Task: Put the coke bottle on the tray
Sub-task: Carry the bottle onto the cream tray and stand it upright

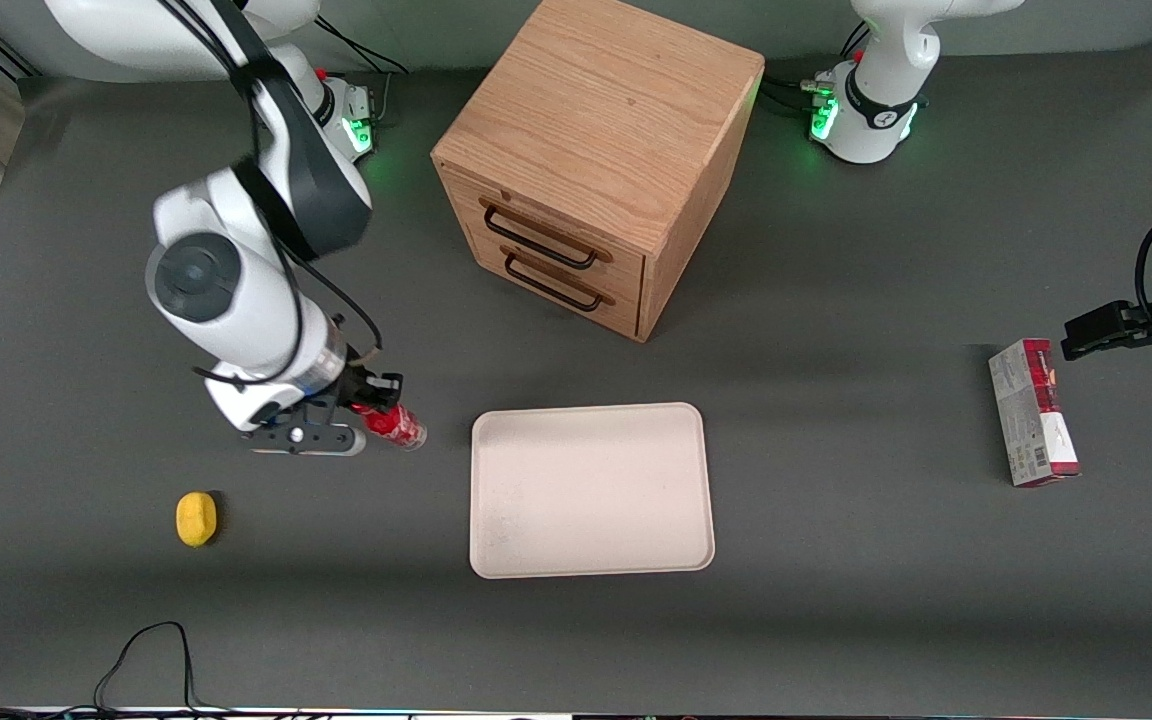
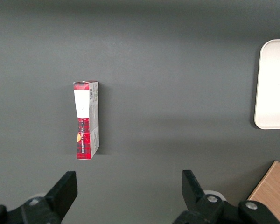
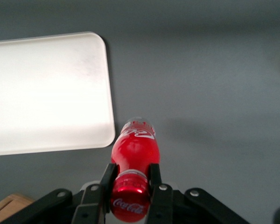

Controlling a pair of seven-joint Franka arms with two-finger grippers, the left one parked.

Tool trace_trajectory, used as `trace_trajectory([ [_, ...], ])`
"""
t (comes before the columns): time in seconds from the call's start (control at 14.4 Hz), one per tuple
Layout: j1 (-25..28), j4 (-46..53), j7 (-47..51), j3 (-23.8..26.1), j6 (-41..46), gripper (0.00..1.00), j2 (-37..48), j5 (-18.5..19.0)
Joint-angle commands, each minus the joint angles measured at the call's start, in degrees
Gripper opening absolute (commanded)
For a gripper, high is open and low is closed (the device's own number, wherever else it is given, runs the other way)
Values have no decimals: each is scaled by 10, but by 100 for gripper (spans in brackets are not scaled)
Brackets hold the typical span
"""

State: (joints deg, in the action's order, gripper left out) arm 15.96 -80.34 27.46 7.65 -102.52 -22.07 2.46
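My right gripper (image 1: 368,408) is shut on the coke bottle (image 1: 393,424), a tiny bottle with a red cap and red label, and holds it above the table beside the tray's (image 1: 591,490) edge toward the working arm's end. In the right wrist view the fingers (image 3: 107,179) clamp the bottle's neck just under the red cap (image 3: 129,200), with the bottle body (image 3: 135,147) pointing sideways toward the tray's rounded corner (image 3: 51,93). The cream-white tray holds nothing.
A wooden drawer cabinet (image 1: 596,160) stands farther from the front camera than the tray. A yellow object (image 1: 196,518) lies near the working arm's end. A red-and-grey carton (image 1: 1033,412) lies toward the parked arm's end and shows in the left wrist view (image 2: 86,119).
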Motion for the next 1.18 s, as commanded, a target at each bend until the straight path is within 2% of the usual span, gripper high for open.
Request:
trace_trajectory([
  [0.0, 2, 207, 10, 19, 109, 9, -89, 0],
  [0.21, 3, 263, 9, 36, 107, 10, -128, 3],
  [0.42, 20, 294, 5, 46, 27, 12, -202, 18],
  [0.49, 31, 294, -2, 46, -11, 12, -226, 50],
  [0.56, 33, 294, -6, 50, -47, 14, -248, 67],
  [0.69, 34, 294, -18, 60, -105, 16, -281, 76],
  [1.11, 45, 280, -21, 61, -131, 29, -312, 157],
])
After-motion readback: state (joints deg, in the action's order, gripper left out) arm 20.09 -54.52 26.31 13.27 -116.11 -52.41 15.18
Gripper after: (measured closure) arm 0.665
